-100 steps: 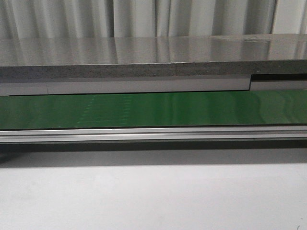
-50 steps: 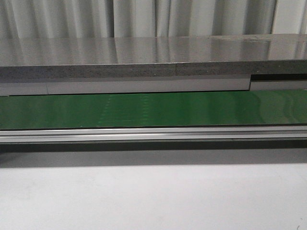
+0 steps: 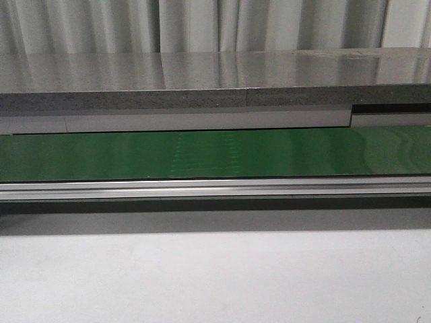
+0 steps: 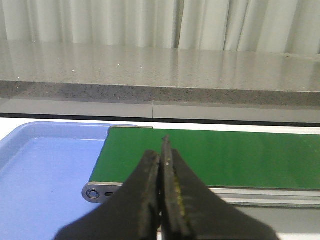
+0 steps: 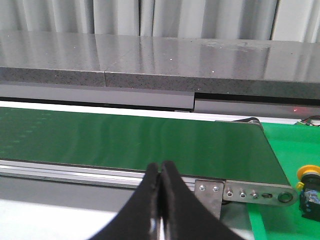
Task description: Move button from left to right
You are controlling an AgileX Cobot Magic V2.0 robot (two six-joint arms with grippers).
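- Front view: I see a green conveyor belt (image 3: 215, 153) running across the frame, with an aluminium rail (image 3: 215, 188) along its near edge, a grey stone ledge (image 3: 202, 84) behind it and the pale worktop (image 3: 215, 276) in front; neither arm shows here.
- Left wrist view: my left end effector (image 4: 161, 165) has its fingers pressed together with nothing between them. It hangs in front of the belt near one end, beside a blue tray (image 4: 35, 170).
- Right wrist view: my right end effector (image 5: 159, 172) is likewise closed and empty, near the belt's other end.
- The button (image 5: 310, 187) sits at the frame edge on a green mat (image 5: 295, 145) just past that belt end; cut off by the frame, what looks like its yellow cap and black body is only partly visible.
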